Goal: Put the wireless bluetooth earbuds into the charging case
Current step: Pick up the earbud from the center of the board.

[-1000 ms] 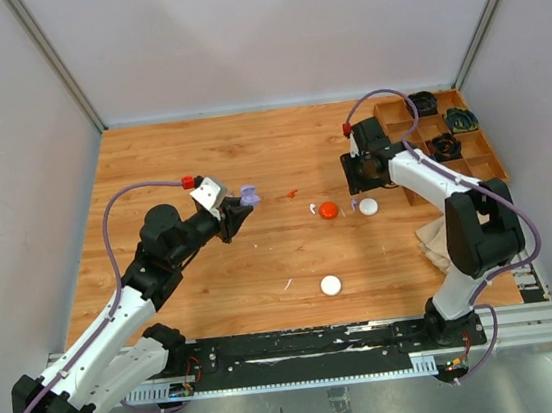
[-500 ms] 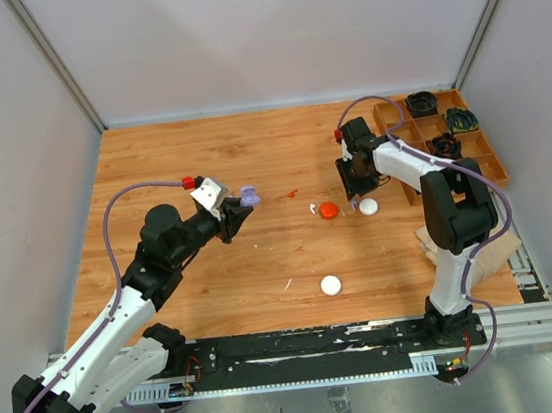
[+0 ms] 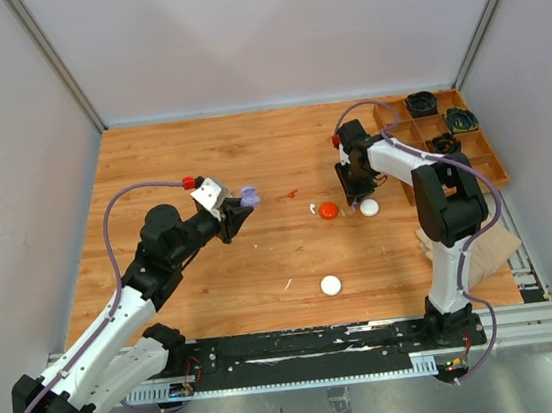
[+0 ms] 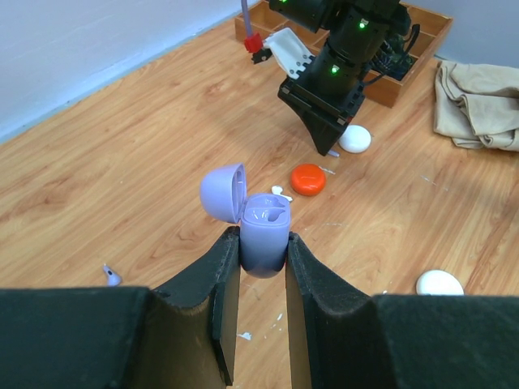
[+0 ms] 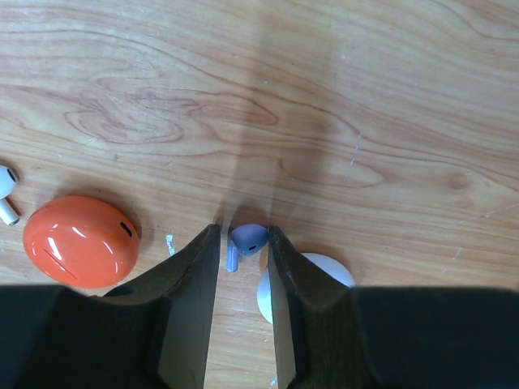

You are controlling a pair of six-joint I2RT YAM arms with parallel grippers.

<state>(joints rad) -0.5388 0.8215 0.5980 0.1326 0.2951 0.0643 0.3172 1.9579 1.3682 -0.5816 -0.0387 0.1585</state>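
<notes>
Left gripper [image 4: 262,247]: clamped on open charging case [image 4: 264,229].
Right gripper [image 5: 242,233]: jaws narrowly flank purple earbud [image 5: 250,239], grip unclear.
Tip: pinch bulb squarely, lift clear of white puck [image 5: 320,279].

Right gripper [image 5: 242,232] hemmed in: glossy orange-red oval puck [image 5: 81,241] near its left, white round puck [image 5: 324,274] just beside right finger. Mostly bare wooden tabletop [image 3: 271,247] between arms passable.

Your right gripper [image 3: 355,195] has moved a little to the left. The elbow of its arm has swung in from the right, and the jaws have narrowed around the pale purple earbud [image 5: 247,240], just beside the white puck [image 5: 324,277].
</notes>
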